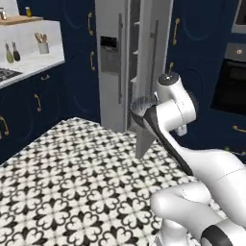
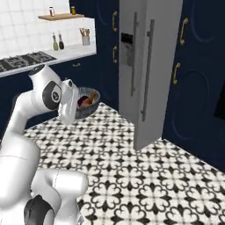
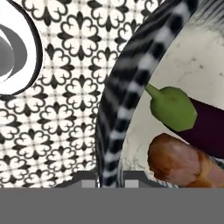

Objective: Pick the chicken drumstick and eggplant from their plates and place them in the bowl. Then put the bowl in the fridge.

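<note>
In the left base view we carry the bowl (image 1: pixel 140 108) in front of the fridge (image 1: pixel 115 62), whose door stands ajar on the inner shelves. To do this step well, we should keep the bowl level, approach through the gap squarely, and clear the door edge before lowering onto a shelf.

In the right base view the bowl (image 2: pixel 86 103) hangs over the patterned floor (image 2: pixel 154 176), well apart from the fridge (image 2: pixel 147 66), with the chicken drumstick (image 2: pixel 91 97) and the eggplant (image 2: pixel 82 102) inside it.

In the hand view the gripper (image 3: pixel 109 180) is pinched on the bowl's rim (image 3: pixel 118 109) (one tip on each side of the wall). The eggplant (image 3: pixel 205 127) and chicken drumstick (image 3: pixel 179 162) lie just inside the rim, touching each other, close to the tips.
</note>
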Robot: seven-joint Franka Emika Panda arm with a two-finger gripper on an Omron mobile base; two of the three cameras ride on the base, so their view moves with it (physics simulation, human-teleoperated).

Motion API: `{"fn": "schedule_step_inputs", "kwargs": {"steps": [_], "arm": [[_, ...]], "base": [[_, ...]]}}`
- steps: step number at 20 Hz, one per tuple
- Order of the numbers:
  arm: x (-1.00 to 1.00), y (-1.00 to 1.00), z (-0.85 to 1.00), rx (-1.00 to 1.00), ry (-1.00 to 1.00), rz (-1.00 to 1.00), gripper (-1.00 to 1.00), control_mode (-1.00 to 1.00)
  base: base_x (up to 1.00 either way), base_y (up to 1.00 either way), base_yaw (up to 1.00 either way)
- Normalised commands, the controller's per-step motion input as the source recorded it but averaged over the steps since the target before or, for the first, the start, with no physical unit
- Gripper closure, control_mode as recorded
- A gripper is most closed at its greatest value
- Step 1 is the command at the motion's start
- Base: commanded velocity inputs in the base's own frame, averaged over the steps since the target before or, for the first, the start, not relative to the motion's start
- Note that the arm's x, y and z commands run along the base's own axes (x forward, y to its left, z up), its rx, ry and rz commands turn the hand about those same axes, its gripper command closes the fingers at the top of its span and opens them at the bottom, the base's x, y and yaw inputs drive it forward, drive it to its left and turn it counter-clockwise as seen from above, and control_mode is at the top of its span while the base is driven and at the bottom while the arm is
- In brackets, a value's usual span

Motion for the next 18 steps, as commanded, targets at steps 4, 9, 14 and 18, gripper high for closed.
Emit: {"fn": "schedule_step_inputs", "kwargs": {"steps": [4, 9, 14, 18], "arm": [[0.0, 0.0, 0.0, 0.0, 0.0, 0.0, 1.0, 1.0], [0.0, 0.0, 0.0, 0.0, 0.0, 0.0, 1.0, 1.0], [0.0, 0.0, 0.0, 0.0, 0.0, 0.0, 1.0, 1.0], [0.0, 0.0, 0.0, 0.0, 0.0, 0.0, 1.0, 1.0]], "base": [[0.32, 0.3, -0.94], [0.13, 0.26, -0.96], [0.0, 0.84, -0.59], [-0.26, 1.0, -0.26]]}}
